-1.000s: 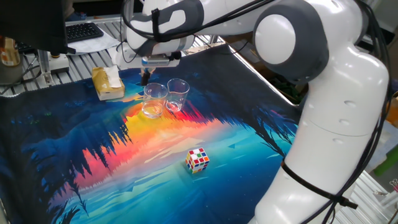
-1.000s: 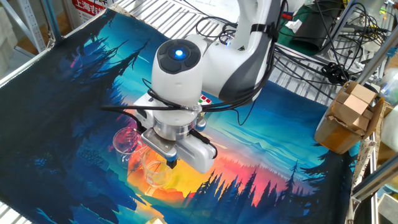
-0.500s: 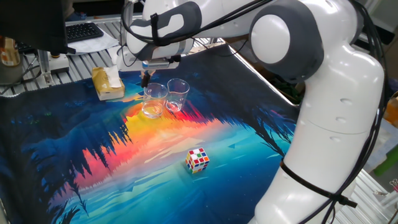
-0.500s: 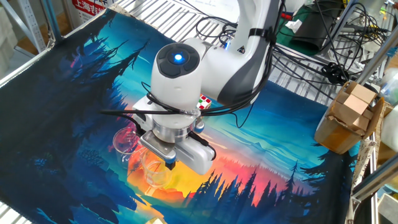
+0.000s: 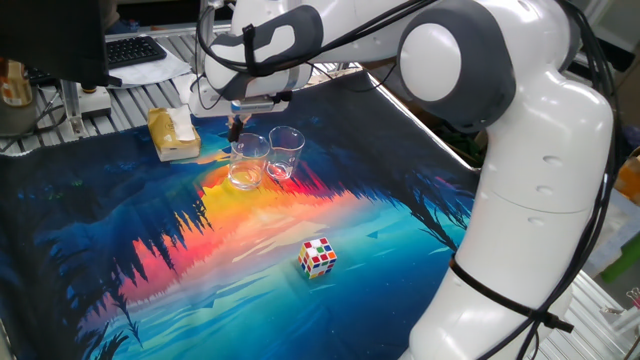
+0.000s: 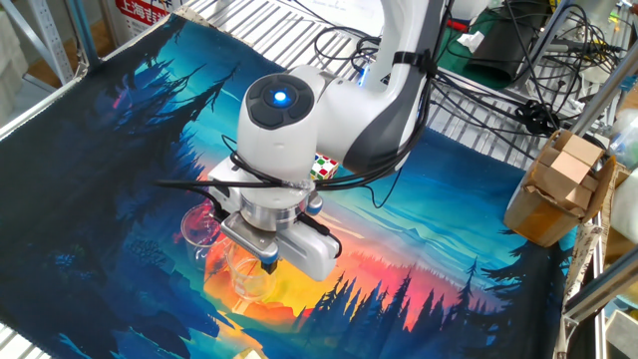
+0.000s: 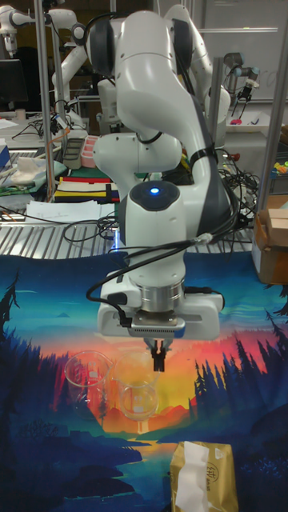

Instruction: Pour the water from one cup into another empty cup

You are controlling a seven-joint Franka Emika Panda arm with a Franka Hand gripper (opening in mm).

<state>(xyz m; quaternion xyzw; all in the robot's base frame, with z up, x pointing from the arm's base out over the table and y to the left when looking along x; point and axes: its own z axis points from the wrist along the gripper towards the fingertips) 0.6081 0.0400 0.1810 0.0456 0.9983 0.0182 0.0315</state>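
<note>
Two clear glass cups stand side by side on the printed cloth. One cup (image 5: 248, 160) (image 6: 249, 274) (image 7: 138, 398) sits right by my gripper; the other cup (image 5: 286, 152) (image 6: 202, 225) (image 7: 88, 372) is next to it. I cannot make out the water in either glass. My gripper (image 5: 233, 128) (image 6: 270, 265) (image 7: 159, 356) points down, just above and behind the rim of the nearer cup. Its fingers are pressed together, shut with nothing between them and not touching the glass.
A yellow-brown tissue pack (image 5: 172, 133) (image 7: 204, 476) lies close to the cups. A Rubik's cube (image 5: 318, 256) (image 6: 321, 168) sits farther out on the cloth. A cardboard box (image 6: 558, 189) stands on the cloth's edge, and a keyboard (image 5: 135, 48) lies on the metal table.
My gripper and wrist have shifted slightly sideways above the nearer cup. Both cups stay where they were.
</note>
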